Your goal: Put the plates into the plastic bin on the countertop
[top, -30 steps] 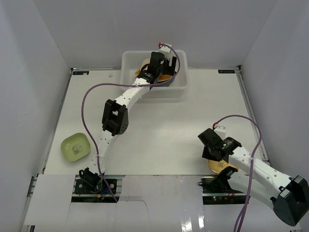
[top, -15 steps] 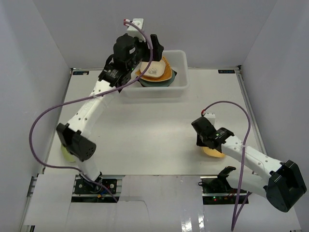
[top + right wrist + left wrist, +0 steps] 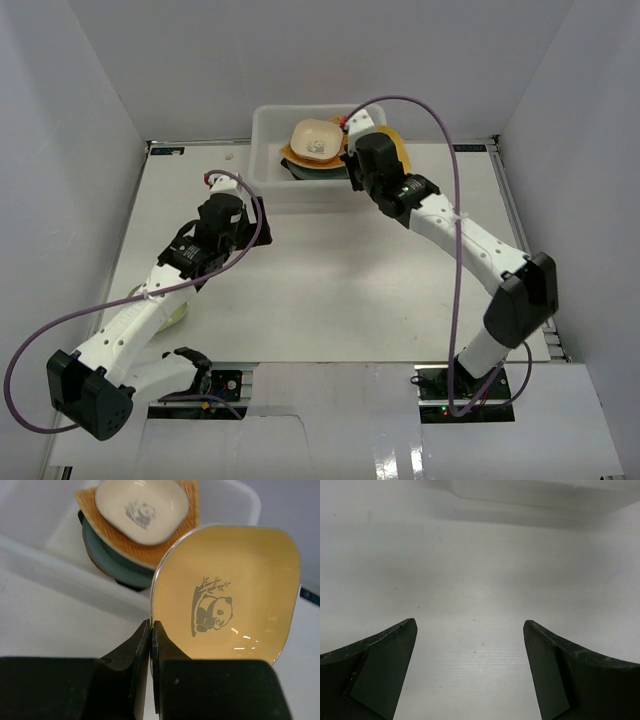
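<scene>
The plastic bin [image 3: 262, 150] stands at the back of the countertop [image 3: 330, 280]. It holds a stack: a cream panda plate [image 3: 315, 138] on an orange woven fan plate [image 3: 150, 550] on a teal plate [image 3: 102, 555]. My right gripper [image 3: 365, 165] is shut on the rim of a yellow panda plate [image 3: 235, 590]. It holds the plate tilted up beside the bin's right end; the plate also shows in the top view [image 3: 393, 145]. My left gripper [image 3: 245, 205] is open and empty, well above the bare countertop in front of the bin. A green plate [image 3: 177, 311] lies mostly hidden under my left arm.
White walls close in the table on three sides. The bin's front wall [image 3: 545, 495] shows at the top of the left wrist view. My right arm stretches diagonally across the right half of the table, and purple cables loop above both arms.
My left arm has pulled back from the bin to the left middle of the table. My right arm has carried the yellow plate from the front right up to the bin.
</scene>
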